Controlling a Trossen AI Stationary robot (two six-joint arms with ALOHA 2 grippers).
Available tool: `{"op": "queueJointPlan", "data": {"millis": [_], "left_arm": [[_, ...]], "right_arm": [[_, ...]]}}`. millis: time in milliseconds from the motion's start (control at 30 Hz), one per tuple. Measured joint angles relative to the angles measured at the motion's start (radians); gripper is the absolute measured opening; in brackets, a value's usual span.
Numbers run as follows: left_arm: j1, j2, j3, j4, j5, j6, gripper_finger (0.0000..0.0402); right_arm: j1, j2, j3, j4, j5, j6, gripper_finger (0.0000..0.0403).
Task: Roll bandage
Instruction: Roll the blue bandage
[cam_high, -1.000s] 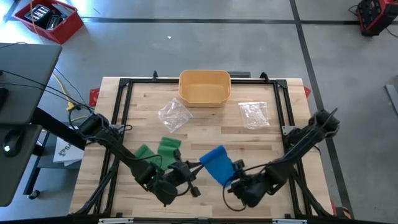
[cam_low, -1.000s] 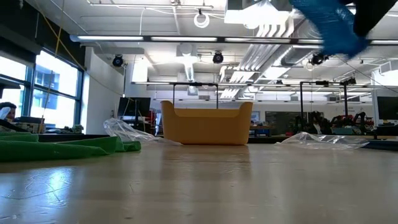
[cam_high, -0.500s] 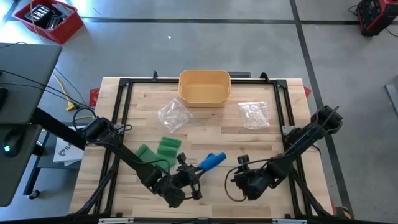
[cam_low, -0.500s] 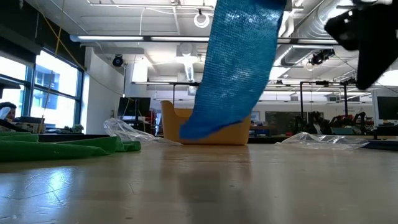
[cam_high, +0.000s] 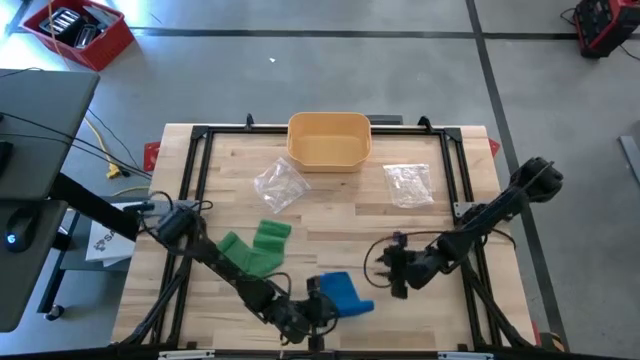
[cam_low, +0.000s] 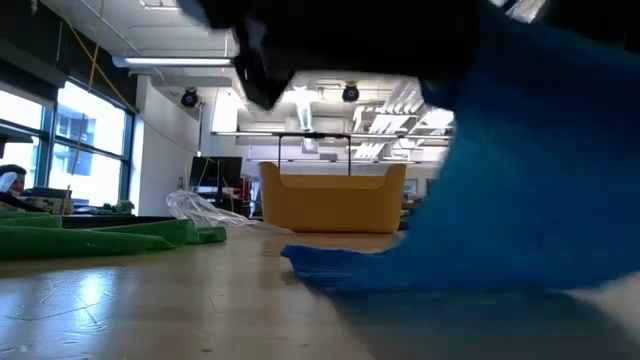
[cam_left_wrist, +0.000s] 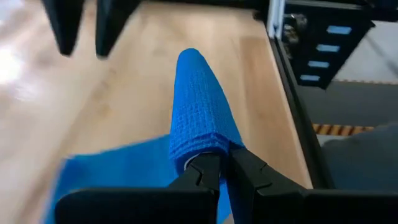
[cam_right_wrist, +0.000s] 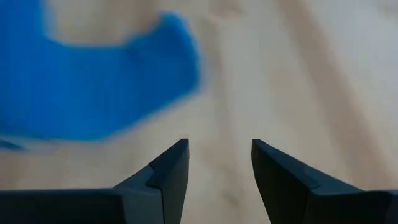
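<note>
— Since a moment ago, what has moved?

— Down came the bandage (cam_high: 340, 295); it hung high between my arms, now it lies on the bench (cam_high: 420, 225) by the front edge. My left jaws (cam_high: 318, 310) have swung to that edge too.

— And the grip?

— Left jaws are clamped on the bandage's rolled end. My right jaws (cam_high: 397, 270) stand wide, empty, off to the bandage's right, apart from it.

— Anything else?

— Green cloth (cam_high: 255, 245) toward the left, tub (cam_high: 329, 140) at the back edge.
</note>
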Motion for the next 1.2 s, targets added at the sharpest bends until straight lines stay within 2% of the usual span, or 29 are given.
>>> {"op": "queueJointPlan", "data": {"millis": [67, 167, 400, 467, 567, 700, 800, 967, 1067, 1200], "left_arm": [[-0.005, 0.044, 0.008, 0.041, 0.031, -0.013, 0.0007], [-0.014, 0.092, 0.016, 0.07, 0.075, -0.059, 0.0007], [-0.022, 0.119, 0.022, 0.079, 0.096, -0.121, 0.0008], [-0.025, 0.119, 0.022, 0.078, 0.098, -0.131, 0.0008], [-0.025, 0.119, 0.022, 0.078, 0.097, -0.131, 0.0008], [-0.025, 0.119, 0.022, 0.076, 0.098, -0.138, 0.0008], [-0.026, 0.119, 0.022, 0.077, 0.098, -0.139, 0.0008], [-0.029, 0.119, 0.022, 0.073, 0.097, -0.143, 0.0008], [-0.03, 0.119, 0.022, 0.071, 0.086, -0.156, 0.0008], [-0.031, 0.119, 0.022, 0.06, 0.051, -0.187, 0.0008]], "right_arm": [[-0.016, 0.036, -0.003, 0.164, -0.067, -0.056, 0.0165], [-0.05, 0.126, 0.031, 0.257, -0.112, -0.127, 0.0165], [-0.148, 0.334, 0.208, 0.242, -0.154, -0.327, 0.0165], [-0.176, 0.377, 0.259, 0.254, -0.211, -0.384, 0.0165], [-0.214, 0.444, 0.321, 0.238, -0.271, -0.414, 0.0165], [-0.248, 0.526, 0.379, 0.204, -0.287, -0.459, 0.0163], [-0.258, 0.562, 0.394, 0.177, -0.265, -0.466, 0.0138], [-0.257, 0.557, 0.381, 0.157, -0.216, -0.487, 0.0023], [-0.25, 0.512, 0.376, 0.098, -0.155, -0.509, 0.0013], [-0.208, 0.354, 0.375, -0.019, 0.006, -0.539, 0.0003]]}}
